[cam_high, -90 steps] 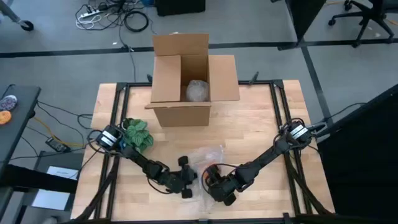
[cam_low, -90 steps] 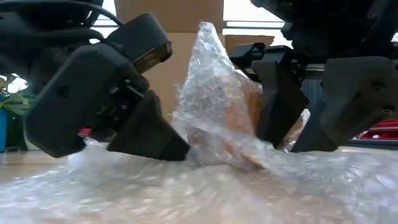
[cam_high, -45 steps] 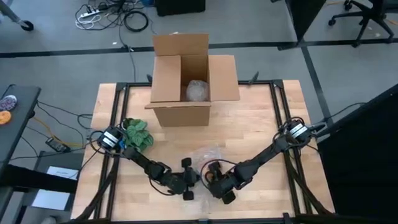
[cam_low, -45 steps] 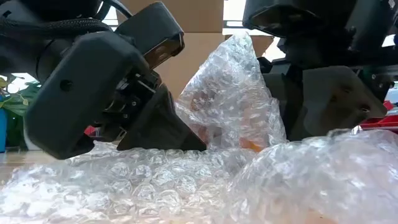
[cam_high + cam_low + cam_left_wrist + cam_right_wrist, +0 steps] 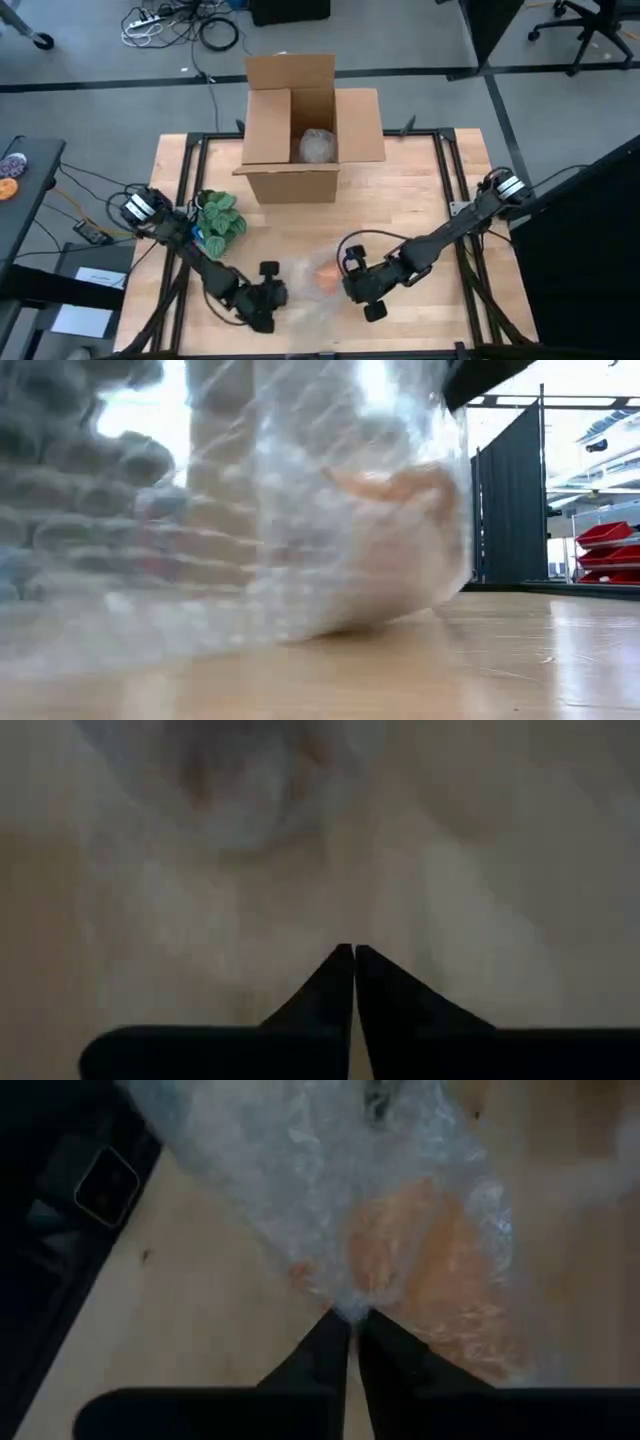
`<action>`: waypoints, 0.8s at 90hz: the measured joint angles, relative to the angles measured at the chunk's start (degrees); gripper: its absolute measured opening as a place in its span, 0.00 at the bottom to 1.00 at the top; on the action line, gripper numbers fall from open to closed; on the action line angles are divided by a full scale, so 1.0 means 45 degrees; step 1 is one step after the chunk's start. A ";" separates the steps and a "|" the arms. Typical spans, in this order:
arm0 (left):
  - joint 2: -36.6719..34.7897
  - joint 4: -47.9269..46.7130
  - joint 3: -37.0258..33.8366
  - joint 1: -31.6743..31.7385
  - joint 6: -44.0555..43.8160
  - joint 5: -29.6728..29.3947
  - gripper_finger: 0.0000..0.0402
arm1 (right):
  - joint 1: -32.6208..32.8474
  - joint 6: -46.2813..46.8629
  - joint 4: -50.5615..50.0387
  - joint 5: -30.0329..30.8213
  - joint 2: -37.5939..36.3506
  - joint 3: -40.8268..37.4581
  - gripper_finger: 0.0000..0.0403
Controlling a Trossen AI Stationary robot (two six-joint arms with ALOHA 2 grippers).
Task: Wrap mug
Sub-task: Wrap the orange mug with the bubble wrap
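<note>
Between the two grippers, near the table's front edge, lies the orange mug point(image 5: 327, 273), loosely covered by the bubble wrap point(image 5: 305, 285). The left gripper point(image 5: 354, 952) sits just left of the sheet with fingers pressed together, though whether wrap is pinched between them cannot be told. The right gripper point(image 5: 351, 1318), just right of the mug, is clenched on the wrap's edge; the wrapping looks partly done, with folds still loose and tucking left.
</note>
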 joint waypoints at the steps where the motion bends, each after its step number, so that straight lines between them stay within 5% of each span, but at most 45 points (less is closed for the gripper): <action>1: 0.0034 0.0040 0.0000 -0.0049 -0.0051 -0.0085 0.00 | -0.0014 -0.0008 -0.0034 -0.0070 0.0014 0.0000 0.00; 30: 0.0871 0.1367 -0.0005 -0.0352 -0.0217 -0.2126 0.00 | -0.0254 -0.0084 0.0532 -0.1050 0.1369 -0.0005 0.00; 46: 0.0905 0.3485 -0.0005 -0.0148 0.1552 -0.3936 0.00 | 0.0035 0.0021 0.0572 -0.1060 0.1614 -0.0005 0.00; 72: 0.1052 0.4280 -0.0005 0.0559 0.2603 -0.5064 0.09 | 0.0897 0.0018 -0.0242 0.0828 0.1516 -0.0005 0.15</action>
